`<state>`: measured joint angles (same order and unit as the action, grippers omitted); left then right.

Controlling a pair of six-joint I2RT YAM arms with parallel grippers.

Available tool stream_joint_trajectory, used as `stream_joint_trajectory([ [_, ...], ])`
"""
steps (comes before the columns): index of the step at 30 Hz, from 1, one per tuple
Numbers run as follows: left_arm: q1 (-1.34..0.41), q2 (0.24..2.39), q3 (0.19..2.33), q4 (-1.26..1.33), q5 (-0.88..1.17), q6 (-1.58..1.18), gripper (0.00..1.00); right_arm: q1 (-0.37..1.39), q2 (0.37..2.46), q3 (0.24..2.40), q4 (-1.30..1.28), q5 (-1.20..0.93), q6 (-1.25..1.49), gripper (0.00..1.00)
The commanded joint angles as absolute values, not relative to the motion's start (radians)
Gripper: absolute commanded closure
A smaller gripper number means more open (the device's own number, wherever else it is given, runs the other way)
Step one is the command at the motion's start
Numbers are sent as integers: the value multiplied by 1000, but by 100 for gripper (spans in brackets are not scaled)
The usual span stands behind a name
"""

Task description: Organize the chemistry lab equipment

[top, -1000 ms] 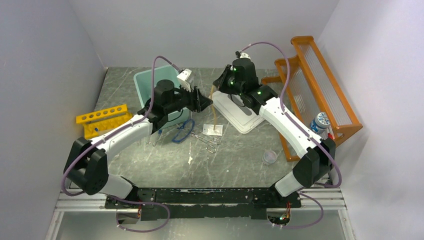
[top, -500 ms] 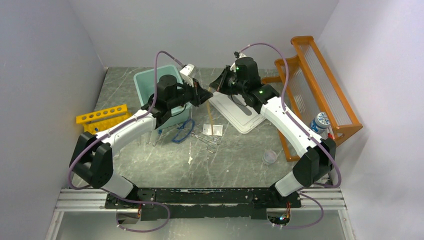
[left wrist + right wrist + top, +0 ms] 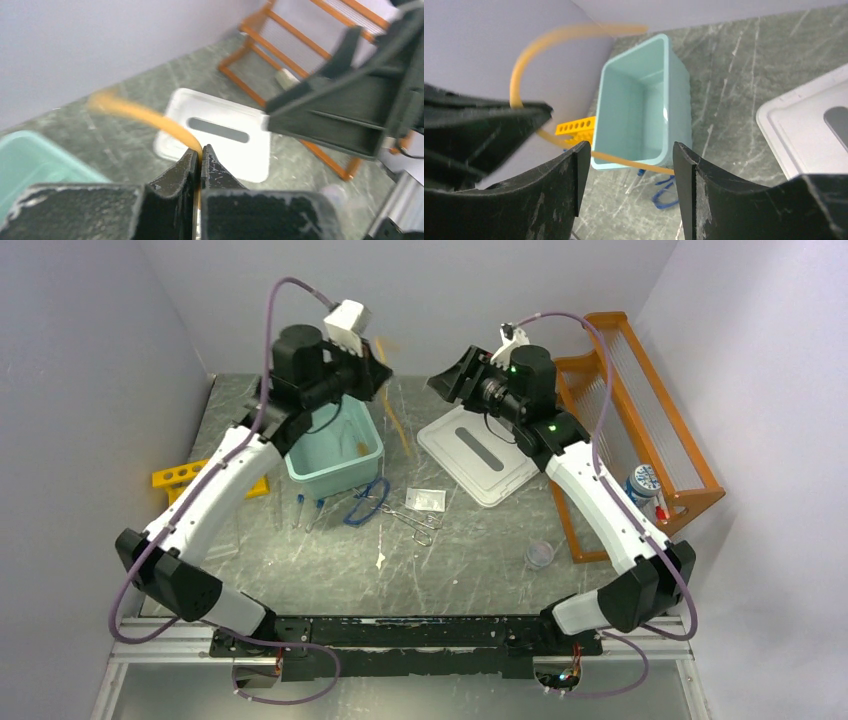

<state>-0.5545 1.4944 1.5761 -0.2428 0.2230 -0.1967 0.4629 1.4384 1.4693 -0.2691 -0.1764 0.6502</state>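
My left gripper point(image 3: 378, 358) is raised near the back of the teal bin point(image 3: 335, 445) and shut on the tan tubing point(image 3: 398, 425), which hangs down from it. In the left wrist view the tubing point(image 3: 150, 116) curves out of the closed gripper point(image 3: 201, 150). My right gripper point(image 3: 452, 380) stands open, facing the left one, nothing between its fingers point(image 3: 574, 170). Its own view shows the tubing point(image 3: 521, 70) looping from the left gripper point(image 3: 484, 125) past the bin point(image 3: 644, 110). A blue tubing loop point(image 3: 368, 502), forceps point(image 3: 418, 520), test tubes point(image 3: 300, 510) and clear cup point(image 3: 540, 555) lie on the table.
A white lid point(image 3: 480, 455) lies under the right gripper. The yellow tube rack point(image 3: 190, 475) sits at the left, partly behind the left arm. The orange shelf point(image 3: 630, 410) stands along the right wall with a blue-capped bottle point(image 3: 640, 483) on it. A small packet point(image 3: 427, 500) lies mid-table.
The left gripper shut on the tan tubing and lifted it back and left toward the teal bin. The right gripper let go, opened and drew back to the right.
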Motion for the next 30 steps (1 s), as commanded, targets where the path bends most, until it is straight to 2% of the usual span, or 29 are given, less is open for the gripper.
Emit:
stream_joint_trajectory([
  [1, -450, 1450, 1680, -466, 76, -148, 95, 451, 1399, 1421, -139, -258, 666, 35],
  [10, -277, 1480, 1756, -584, -30, -130, 95, 452, 1441, 1420, -146, -278, 681, 36],
  [25, -206, 1564, 1558, -544, 243, -183, 95, 451, 1489, 1413, -163, -271, 690, 39],
  [30, -206, 1605, 1495, -554, 261, -173, 95, 452, 1491, 1402, -163, -263, 696, 39],
])
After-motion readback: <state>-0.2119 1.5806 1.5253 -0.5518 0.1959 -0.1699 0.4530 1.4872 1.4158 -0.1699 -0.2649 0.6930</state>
